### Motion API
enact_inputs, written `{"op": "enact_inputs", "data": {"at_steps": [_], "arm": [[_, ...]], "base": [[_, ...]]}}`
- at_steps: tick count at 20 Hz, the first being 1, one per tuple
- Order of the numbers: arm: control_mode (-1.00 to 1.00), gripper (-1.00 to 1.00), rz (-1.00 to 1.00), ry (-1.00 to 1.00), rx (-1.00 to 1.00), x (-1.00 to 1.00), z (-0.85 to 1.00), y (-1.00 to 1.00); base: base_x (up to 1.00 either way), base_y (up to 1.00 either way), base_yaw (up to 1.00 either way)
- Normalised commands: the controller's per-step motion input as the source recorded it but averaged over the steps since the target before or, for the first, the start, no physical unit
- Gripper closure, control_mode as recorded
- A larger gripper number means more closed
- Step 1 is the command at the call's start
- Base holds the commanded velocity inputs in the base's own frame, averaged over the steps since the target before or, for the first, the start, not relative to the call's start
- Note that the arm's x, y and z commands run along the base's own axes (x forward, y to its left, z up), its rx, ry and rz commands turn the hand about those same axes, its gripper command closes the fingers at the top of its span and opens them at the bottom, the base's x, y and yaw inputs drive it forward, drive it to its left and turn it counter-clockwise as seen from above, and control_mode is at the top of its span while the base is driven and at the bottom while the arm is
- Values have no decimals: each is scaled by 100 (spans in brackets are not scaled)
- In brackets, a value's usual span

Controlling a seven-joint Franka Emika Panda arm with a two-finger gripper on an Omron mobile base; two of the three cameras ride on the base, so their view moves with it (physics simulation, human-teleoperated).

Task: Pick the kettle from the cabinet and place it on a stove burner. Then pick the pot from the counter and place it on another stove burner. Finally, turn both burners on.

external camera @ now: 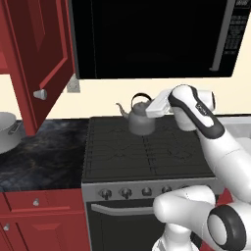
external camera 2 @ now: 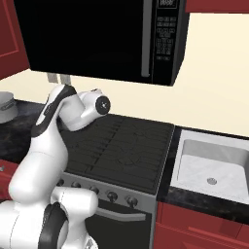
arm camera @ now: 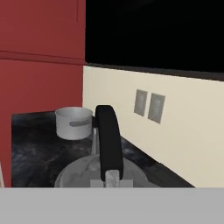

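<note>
Kettle at the back of the stove, claw gripping its handle

The gripper (arm camera: 112,177) is pinched on the kettle (external camera: 141,117) by its black handle, at the cooktop's (external camera: 147,152) rear edge. The first placing looks nearly done. The pot (external camera: 7,131) waits on the counter (external camera: 44,157) by its left end; both burners are yet to be lit.

No text, label, brand or number could be read anywhere. The black microwave oven (external camera 2: 102,39) above the cooktop carried a control panel (external camera 2: 165,41) of small pale button markings, but they were too small and blurred to make out. The row of round silver stove knobs (external camera: 126,192) showed no legible marks, and the two grey wall outlet plates (arm camera: 148,105) were blank.
</note>
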Motion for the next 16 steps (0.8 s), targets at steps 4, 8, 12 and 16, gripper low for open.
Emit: {"op": "enact_inputs", "data": {"at_steps": [4,8,12,16], "arm": [[-100,100,0,0,0,18,-15,0],[-100,100,0,0,0,20,-14,1],[-100,100,0,0,0,22,-14,3],[-100,100,0,0,0,24,-16,7]], "base": [[0,0,0],[0,0,0],[0,0,0],[0,0,0]]}}
